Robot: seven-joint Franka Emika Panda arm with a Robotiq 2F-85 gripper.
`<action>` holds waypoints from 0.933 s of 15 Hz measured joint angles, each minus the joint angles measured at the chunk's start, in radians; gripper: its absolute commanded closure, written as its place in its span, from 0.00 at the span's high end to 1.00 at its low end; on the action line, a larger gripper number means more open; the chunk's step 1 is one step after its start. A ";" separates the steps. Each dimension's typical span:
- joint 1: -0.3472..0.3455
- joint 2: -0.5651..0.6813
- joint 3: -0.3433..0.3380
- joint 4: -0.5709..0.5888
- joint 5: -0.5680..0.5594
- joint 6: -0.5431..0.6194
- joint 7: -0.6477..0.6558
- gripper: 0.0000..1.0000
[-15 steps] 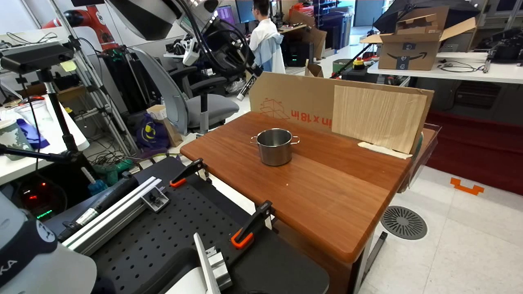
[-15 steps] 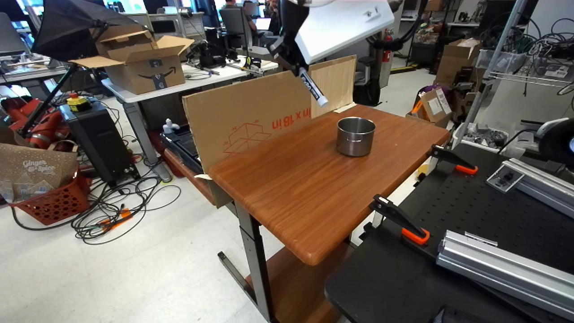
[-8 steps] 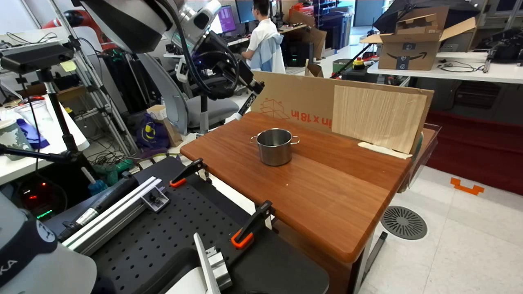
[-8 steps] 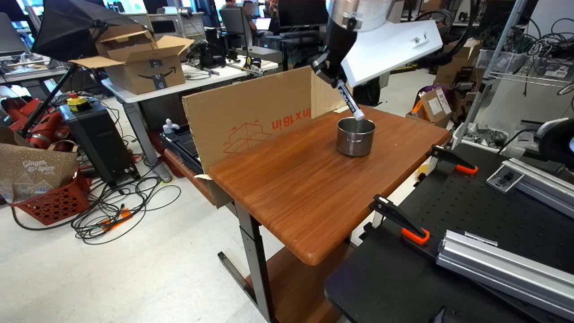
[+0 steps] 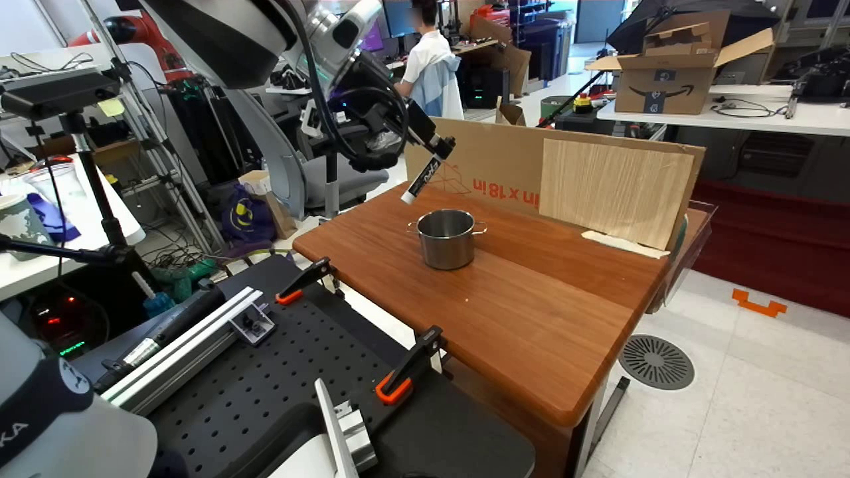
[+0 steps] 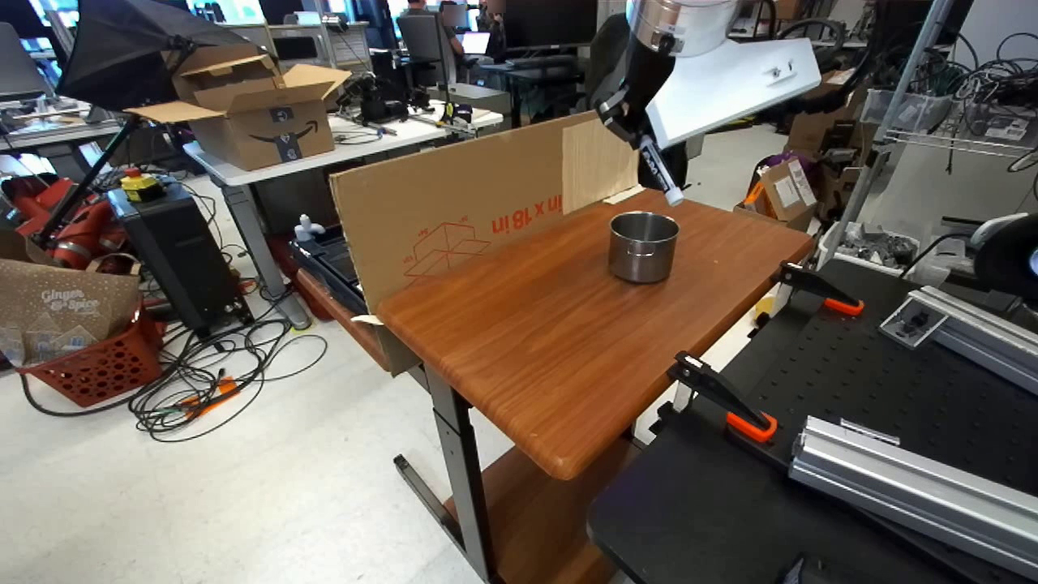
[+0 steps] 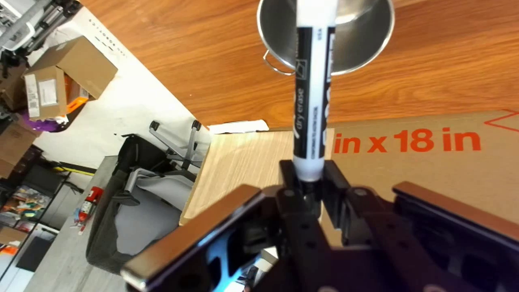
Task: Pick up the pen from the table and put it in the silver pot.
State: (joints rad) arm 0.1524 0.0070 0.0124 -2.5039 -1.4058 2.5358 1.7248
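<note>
The pen is a black and white dry-erase marker (image 5: 422,179), also seen in an exterior view (image 6: 659,169) and the wrist view (image 7: 311,93). My gripper (image 7: 309,172) is shut on one end of it, in the air; it also shows in both exterior views (image 5: 441,147) (image 6: 639,139). The pen hangs tilted, its white end lowest, above and apart from the silver pot (image 5: 447,250). The pot (image 6: 641,258) stands upright on the reddish-brown table (image 5: 531,299). In the wrist view the pen covers part of the pot's opening (image 7: 363,44).
A cardboard sheet (image 5: 491,159) with a wood-grain panel (image 5: 614,189) stands along the table's far edge. Two orange-handled black clamps (image 5: 410,365) (image 5: 305,282) grip the near edge by the black perforated board (image 5: 319,358). The pot has thin side handles (image 5: 479,228).
My gripper has come down with the pen, then shifted to the right in both exterior views, nearer the pot. The pen stays held. The pot has not moved.
</note>
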 measured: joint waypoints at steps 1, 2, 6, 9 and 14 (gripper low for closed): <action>-0.013 0.000 0.000 0.002 -0.002 0.001 0.000 0.05; -0.024 0.000 0.000 0.004 -0.004 0.002 0.000 0.05; -0.045 0.008 -0.009 0.012 -0.037 0.002 0.029 0.05; -0.055 0.033 -0.010 0.029 -0.048 0.002 0.053 0.05; -0.058 0.125 -0.006 0.099 -0.058 0.002 0.078 0.05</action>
State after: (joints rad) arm 0.0941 0.1316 0.0068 -2.4051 -1.4641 2.5376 1.8033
